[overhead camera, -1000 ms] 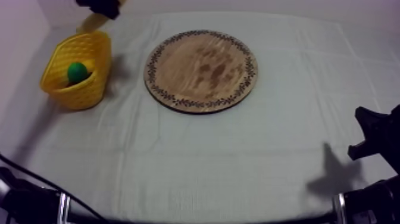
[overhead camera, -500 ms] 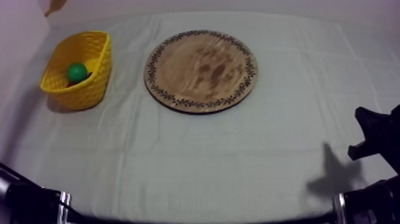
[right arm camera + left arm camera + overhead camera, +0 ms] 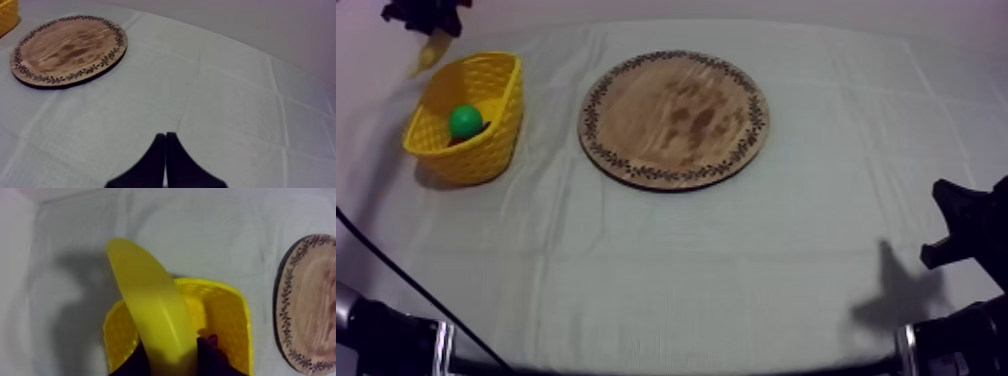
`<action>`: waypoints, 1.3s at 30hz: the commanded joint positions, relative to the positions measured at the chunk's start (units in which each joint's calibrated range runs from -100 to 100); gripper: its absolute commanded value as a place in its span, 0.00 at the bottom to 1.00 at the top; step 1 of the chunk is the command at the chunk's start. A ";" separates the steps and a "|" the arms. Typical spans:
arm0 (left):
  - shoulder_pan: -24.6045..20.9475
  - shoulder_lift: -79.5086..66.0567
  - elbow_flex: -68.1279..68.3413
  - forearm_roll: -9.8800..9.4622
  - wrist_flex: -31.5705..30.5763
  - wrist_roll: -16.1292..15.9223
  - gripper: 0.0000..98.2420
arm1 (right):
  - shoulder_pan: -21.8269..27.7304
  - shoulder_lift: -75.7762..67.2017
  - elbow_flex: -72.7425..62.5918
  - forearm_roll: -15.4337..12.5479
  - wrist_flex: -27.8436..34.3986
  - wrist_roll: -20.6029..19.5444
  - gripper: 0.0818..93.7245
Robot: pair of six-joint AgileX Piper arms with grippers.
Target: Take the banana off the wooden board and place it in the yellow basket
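banana clamped in the left gripper, above the yellow basket

the left gripper [image 3: 175, 347] is closed on the banana [image 3: 150, 313]. its two black fingers [image 3: 210, 355] press one on each side of the fruit near one end, so that end sits right between the jaws. the rest of the curved body runs out and away from them. seen from the left wrist, the banana hangs over the yellow basket [image 3: 235, 318], not in it. the held end is over the basket's opening and the free end reaches past the rim, over the cloth [image 3: 200, 233].

in the top view the left gripper [image 3: 424, 12] is at the far left of the table, just beyond the basket's far-left corner. the banana's pale tip [image 3: 426, 55] points down from it, close to the basket's far rim [image 3: 476, 62]. whether the tip touches the rim cannot be told. inside the basket lies a round green toy fruit [image 3: 465, 121].

the wooden board [image 3: 674, 118], round with a patterned rim, lies to the right of the basket toward the far side of the table, with nothing on it.

the right gripper [image 3: 165, 147] has its fingers together in a narrow wedge, holding nothing, over bare cloth on the near right, well apart from the board. the right arm [image 3: 966, 235] sits low at the near right edge of the table.
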State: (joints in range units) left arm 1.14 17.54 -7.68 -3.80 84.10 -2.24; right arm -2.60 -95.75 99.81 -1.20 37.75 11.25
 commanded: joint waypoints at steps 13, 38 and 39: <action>0.13 6.88 5.44 -0.72 -1.67 -0.05 0.18 | 0.00 0.00 -0.03 0.01 -0.01 -0.04 0.00; -0.59 5.04 10.29 0.09 0.79 0.37 0.77 | 0.00 0.00 -0.03 0.01 -0.01 -0.04 0.00; -0.66 4.85 10.21 0.20 0.95 0.25 0.78 | 0.00 0.00 -0.03 0.01 -0.01 -0.04 0.00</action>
State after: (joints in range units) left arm 0.54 22.50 2.65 -3.71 85.00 -1.86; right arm -2.60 -95.75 99.81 -1.20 37.75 11.22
